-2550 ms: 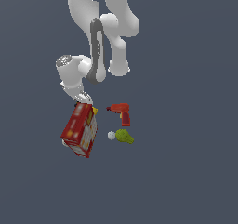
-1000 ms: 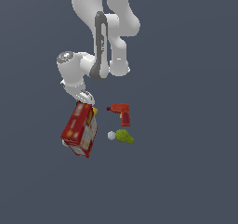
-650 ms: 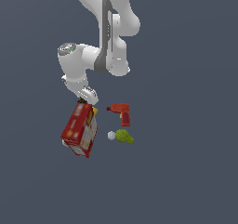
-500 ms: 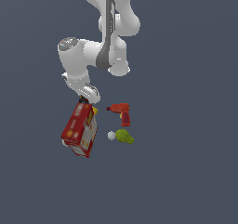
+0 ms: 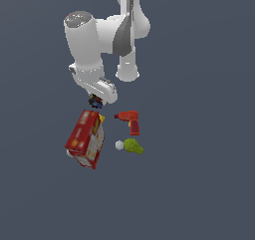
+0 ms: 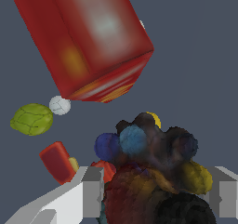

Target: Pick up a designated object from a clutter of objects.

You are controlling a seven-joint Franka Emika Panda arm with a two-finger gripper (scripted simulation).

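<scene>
The designated object [image 6: 148,172] is a small lumpy dark thing with blue, dark red and yellow patches. It sits between my two grey fingers [image 6: 90,190] in the wrist view, and my gripper [image 6: 155,195] is shut on it. In the exterior view the same dark lump [image 5: 95,102] hangs under my gripper [image 5: 95,103], just above the far end of the large red box [image 5: 85,138]. The rest of the clutter lies below: red drill [image 5: 130,120], yellow-green pear-like item [image 5: 133,146], tiny white ball [image 5: 119,145] and a small yellow piece [image 5: 101,118].
In the wrist view the large red box [image 6: 83,37] fills the area beyond my fingers, with the white ball [image 6: 60,105], the green item [image 6: 31,119] and part of the red drill [image 6: 58,161] beside it. The arm's white links [image 5: 99,40] rise above the clutter.
The arm has risen and swung upward over the box's far end, carrying the dark lump off the surface. The box, drill, pear-like item and ball have not moved.
</scene>
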